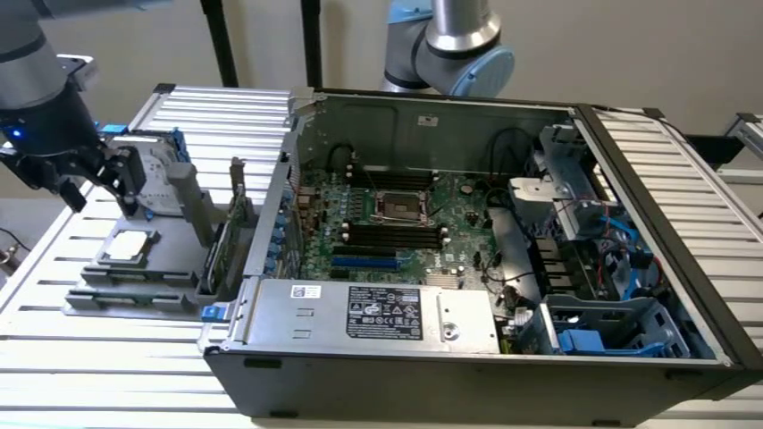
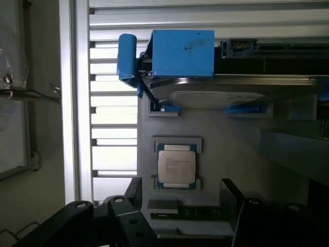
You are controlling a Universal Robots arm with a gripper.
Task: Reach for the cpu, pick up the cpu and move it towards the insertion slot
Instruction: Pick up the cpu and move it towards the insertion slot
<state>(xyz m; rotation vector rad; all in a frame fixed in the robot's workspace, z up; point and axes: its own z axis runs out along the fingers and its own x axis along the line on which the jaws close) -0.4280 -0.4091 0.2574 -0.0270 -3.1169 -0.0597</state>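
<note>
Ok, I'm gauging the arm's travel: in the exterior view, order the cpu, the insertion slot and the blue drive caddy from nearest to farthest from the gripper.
1. The cpu, on the grey tray beside the open gripper.
2. The insertion slot, on the motherboard inside the case.
3. The blue drive caddy, in the case's corner on the exterior view's right.

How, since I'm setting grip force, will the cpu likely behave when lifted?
The cpu is a thin flat plate with a metal top, so probably stiff and light. Its smooth lid may be slippery, and thin edges offer little grip. It lies flat in a grey holder, so it shouldn't roll or tip.
</note>
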